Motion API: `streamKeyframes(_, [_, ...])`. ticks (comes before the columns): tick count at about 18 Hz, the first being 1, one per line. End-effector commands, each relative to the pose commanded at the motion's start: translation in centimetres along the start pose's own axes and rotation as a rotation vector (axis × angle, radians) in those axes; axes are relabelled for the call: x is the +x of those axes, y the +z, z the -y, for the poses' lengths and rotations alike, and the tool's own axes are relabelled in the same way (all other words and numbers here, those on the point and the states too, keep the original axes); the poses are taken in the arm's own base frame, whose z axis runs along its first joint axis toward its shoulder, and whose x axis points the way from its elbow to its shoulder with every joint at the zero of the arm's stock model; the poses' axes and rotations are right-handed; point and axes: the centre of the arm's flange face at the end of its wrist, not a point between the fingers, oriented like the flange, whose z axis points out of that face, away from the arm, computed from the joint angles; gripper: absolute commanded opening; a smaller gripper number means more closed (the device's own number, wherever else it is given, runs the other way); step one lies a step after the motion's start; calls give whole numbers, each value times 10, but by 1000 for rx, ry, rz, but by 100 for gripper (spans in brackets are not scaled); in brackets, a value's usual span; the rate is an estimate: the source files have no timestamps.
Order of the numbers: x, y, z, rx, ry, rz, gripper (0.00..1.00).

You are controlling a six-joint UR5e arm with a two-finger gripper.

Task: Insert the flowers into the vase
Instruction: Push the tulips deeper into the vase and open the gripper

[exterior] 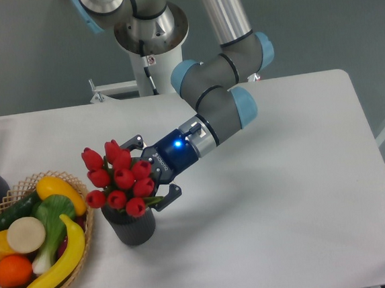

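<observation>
Over the vase [132,227], flowers [121,179] sit in its mouth, gripper [156,171] fingers spread, apparently released. Risk: top-heavy bunch tips the vase, or a finger snags buds on retreat.

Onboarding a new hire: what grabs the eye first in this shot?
The flowers, a red bunch left of centre, sit over the mouth of the vase, with the end effector right behind them. Next comes the wicker basket of colourful toy produce at the table's left edge.
</observation>
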Motion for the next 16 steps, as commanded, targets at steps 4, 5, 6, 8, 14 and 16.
streamKeyframes(4, [3, 0, -4, -11, 5, 2, 100])
streamKeyframes(5, [8, -1, -8, -20, 0, 4, 100])
streamKeyframes(6, [9, -4, -6, -29, 8, 13, 100])
streamKeyframes(8, [10, -8, -6, -50, 12, 24, 100])
streamKeyframes(14, [19, -14, 12, -151, 62, 61, 100])
streamKeyframes(16, [25, -17, 22, -222, 93, 86, 100])
